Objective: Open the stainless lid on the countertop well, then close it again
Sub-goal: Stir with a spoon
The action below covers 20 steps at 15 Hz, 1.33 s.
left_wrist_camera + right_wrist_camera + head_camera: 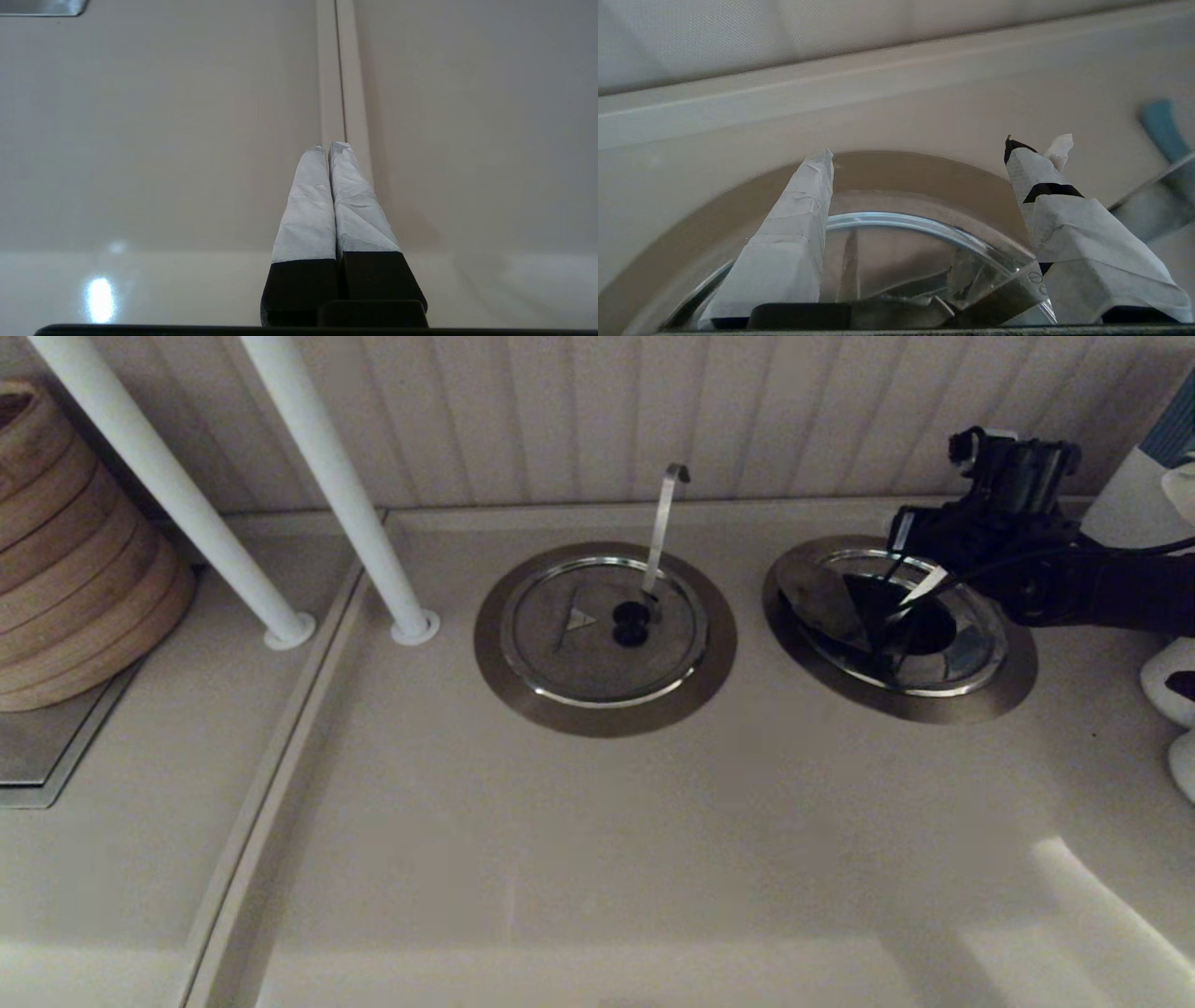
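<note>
The stainless lid (971,649) lies in the right-hand countertop well, ringed by its wide steel collar (1013,695). Its wedge-shaped flap (822,597) looks tilted up on the lid's left side, with a dark patch beside it at the centre. The black knob is not visible. My right gripper (910,579) hangs over the lid's far half, open, with nothing between its taped fingers (794,233). The right wrist view shows the lid's rim (896,221) and the flap (1004,298) between the fingers of this gripper (922,154), and a blurred metal handle (1153,200) beside them. My left gripper (331,145) is shut, parked over bare counter.
A second round lid (602,625) with a hook-tipped handle (665,523) sits left of the task lid. Two white poles (355,513) rise at the back left beside stacked bamboo steamers (75,551). White containers (1167,681) crowd the right edge. The panelled wall runs close behind.
</note>
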{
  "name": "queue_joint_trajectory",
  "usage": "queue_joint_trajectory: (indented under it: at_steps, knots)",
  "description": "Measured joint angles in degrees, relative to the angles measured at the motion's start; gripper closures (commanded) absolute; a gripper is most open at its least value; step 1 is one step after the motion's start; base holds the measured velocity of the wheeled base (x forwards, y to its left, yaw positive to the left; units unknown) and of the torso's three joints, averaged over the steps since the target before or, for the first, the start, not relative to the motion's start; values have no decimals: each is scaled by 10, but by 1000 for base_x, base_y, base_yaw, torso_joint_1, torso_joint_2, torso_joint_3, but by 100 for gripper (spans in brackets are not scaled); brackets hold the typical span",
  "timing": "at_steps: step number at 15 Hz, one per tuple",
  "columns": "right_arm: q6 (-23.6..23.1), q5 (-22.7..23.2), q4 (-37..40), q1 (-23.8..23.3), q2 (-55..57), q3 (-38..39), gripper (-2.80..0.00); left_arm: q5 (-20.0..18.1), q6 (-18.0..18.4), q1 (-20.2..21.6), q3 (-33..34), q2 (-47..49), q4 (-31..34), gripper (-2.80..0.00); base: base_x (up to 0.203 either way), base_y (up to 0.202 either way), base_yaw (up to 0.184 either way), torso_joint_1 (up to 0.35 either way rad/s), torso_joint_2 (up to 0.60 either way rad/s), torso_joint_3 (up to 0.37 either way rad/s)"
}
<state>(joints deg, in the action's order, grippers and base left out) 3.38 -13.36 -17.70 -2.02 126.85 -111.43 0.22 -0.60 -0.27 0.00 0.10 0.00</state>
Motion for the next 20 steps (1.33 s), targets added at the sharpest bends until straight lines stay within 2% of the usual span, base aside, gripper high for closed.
queue_joint_trajectory:
  at_steps: [10, 14, 20]
  knots:
    - [13, 0, 3, 40, -142, 143, -280, 0, 0, 0, 0, 0, 0, 0, 0, 0, 0, 0, 0, 0]
    - [11, -17, 70, 43, -171, 146, -280, 0, 0, 0, 0, 0, 0, 0, 0, 0, 0, 0, 0, 0]
    - [-15, -33, 87, 17, -175, 142, -280, 0, 0, 0, 0, 0, 0, 0, 0, 0, 0, 0, 0, 0]
